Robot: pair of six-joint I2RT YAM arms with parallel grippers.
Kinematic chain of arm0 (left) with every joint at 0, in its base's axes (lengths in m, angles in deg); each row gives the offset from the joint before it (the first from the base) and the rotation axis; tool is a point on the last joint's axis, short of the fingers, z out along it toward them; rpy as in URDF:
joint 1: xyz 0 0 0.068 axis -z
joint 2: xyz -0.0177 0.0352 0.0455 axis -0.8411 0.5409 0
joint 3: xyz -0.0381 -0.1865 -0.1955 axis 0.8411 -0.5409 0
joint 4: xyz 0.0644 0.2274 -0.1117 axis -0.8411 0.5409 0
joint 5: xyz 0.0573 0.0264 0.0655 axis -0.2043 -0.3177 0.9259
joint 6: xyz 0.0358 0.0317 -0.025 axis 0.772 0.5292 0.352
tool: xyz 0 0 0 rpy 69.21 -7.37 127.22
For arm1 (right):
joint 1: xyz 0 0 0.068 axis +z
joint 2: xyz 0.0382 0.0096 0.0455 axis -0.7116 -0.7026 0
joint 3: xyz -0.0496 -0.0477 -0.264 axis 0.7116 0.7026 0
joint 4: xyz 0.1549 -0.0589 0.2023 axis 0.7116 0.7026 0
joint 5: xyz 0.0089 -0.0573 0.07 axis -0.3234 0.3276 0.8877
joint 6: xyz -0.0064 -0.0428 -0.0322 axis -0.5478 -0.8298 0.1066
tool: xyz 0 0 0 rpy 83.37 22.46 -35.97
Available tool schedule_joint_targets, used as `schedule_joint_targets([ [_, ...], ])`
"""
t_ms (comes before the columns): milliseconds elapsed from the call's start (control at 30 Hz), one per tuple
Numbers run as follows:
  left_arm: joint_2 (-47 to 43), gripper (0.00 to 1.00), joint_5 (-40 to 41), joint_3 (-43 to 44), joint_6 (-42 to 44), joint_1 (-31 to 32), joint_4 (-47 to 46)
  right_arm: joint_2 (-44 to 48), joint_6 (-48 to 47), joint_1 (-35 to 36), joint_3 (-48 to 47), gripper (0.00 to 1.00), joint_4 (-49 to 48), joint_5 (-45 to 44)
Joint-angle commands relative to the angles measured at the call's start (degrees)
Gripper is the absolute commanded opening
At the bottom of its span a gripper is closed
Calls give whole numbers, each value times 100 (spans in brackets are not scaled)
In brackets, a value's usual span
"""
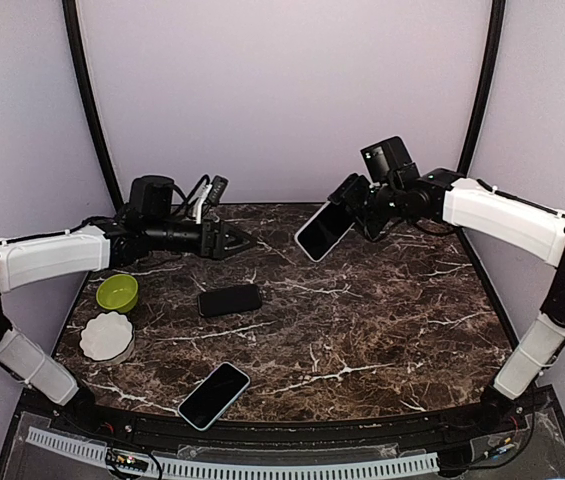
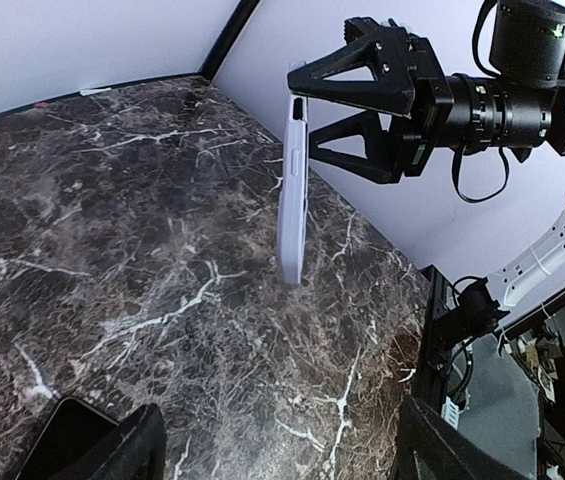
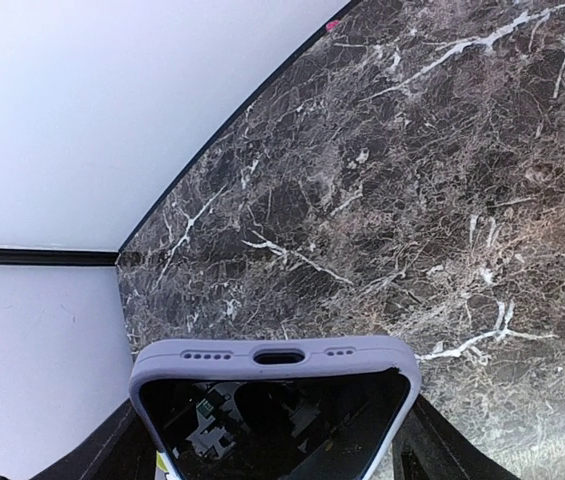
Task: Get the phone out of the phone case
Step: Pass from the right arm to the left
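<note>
Lavender phone case (image 3: 277,352) sits clamped at its edges in your right gripper (image 1: 347,212), held tilted in the air above the back of the marble desk (image 1: 392,320), with the phone (image 3: 272,425) seated inside, dark screen showing. Your left gripper (image 1: 242,240) hangs apart from it, jaws spread with nothing between them. On the desk lie a black handset (image 1: 230,300), another handset (image 1: 214,395) near the front edge, a green bowl (image 1: 117,292) and a white dish (image 1: 107,336).

Bright, even, diffuse; lit probably from overhead. Faint soft shadows on table (image 1: 382,330). Dim reflections in phone (image 3: 272,430) screen. Wide-angle bending at wrist-view edges; slight blur there.
</note>
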Motion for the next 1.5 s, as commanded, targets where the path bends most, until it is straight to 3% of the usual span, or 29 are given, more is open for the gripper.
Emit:
schedule_joint_targets([
  [0, 337, 81, -249, 412, -67, 225, -437, 413, 191, 2, 131, 0, -520, -103],
  [500, 1927, 71, -188, 1884, -98, 562, -523, 285, 369, 20, -183, 0, -227, -285],
  [833, 2366, 63, -286, 2207, -206, 678, -602, 143, 364, 26, -369, 0, -113, -336],
  [1467, 2643, 32, -325, 2262, -502, 781, -1136, 204, 403, 55, -171, 0, -378, -348],
])
